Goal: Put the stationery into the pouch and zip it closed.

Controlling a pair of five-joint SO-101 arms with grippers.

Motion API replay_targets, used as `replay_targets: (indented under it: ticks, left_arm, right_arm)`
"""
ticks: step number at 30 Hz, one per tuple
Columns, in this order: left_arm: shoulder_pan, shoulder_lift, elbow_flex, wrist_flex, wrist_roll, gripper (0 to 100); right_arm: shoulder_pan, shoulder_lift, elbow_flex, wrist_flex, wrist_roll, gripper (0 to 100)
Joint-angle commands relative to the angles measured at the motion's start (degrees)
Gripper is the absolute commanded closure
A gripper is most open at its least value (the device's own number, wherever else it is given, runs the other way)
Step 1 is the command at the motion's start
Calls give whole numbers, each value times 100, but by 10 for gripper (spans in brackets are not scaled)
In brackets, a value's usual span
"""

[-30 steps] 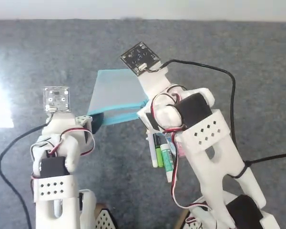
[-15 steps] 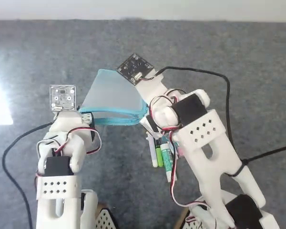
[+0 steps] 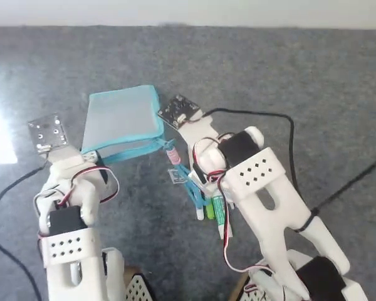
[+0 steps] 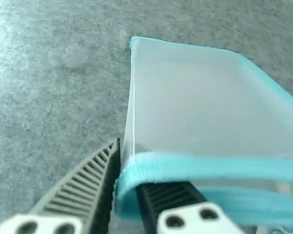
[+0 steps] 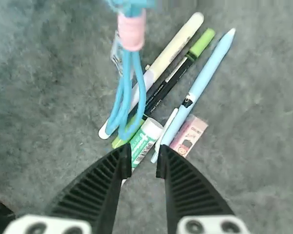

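The translucent pouch with teal edging lies left of centre, its open edge toward the arms. My left gripper is shut on the near corner of the pouch, one finger outside and one inside the teal rim; in the high view the left gripper sits at that corner. A blue cord with a pink bead hangs from the pouch's zip end. My right gripper hovers over the stationery, slightly open with nothing between its fingers. Below it lie a cream pen, a green-capped pen, a light blue pen, a glue stick and a pink eraser.
Grey carpet-like table all around, with free room at the back and right. The right arm's black cable loops over the surface to the right. The pens lie partly under the right arm.
The pouch has swung left and turned, carried by my left gripper. The right arm has come down; the blue cord with its bead now hangs free.
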Motion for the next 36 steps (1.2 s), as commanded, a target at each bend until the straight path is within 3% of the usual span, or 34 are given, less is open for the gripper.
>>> replay_targets:
  ticks: [1,7,15,20,27,36]
  left_arm:
    - [-229,-88,-31,-141,88,989]
    - [-914,-97,-119,-149,70,989]
    - [-949,-88,-110,-149,53,988]
    - [-949,-88,-101,-149,44,988]
    - [-949,-88,-101,-149,-44,988]
    - [-949,-70,-101,-149,-44,988]
  right_arm:
    - [57,-207,563,-611,26,909]
    - [391,-189,1503,-1490,26,908]
    - [1314,-180,1960,-2053,-334,907]
    - [1376,-180,2347,-2316,-334,903]
    - [1534,-189,2681,-2545,-440,772]
    - [1455,-189,3235,-2905,-440,772]
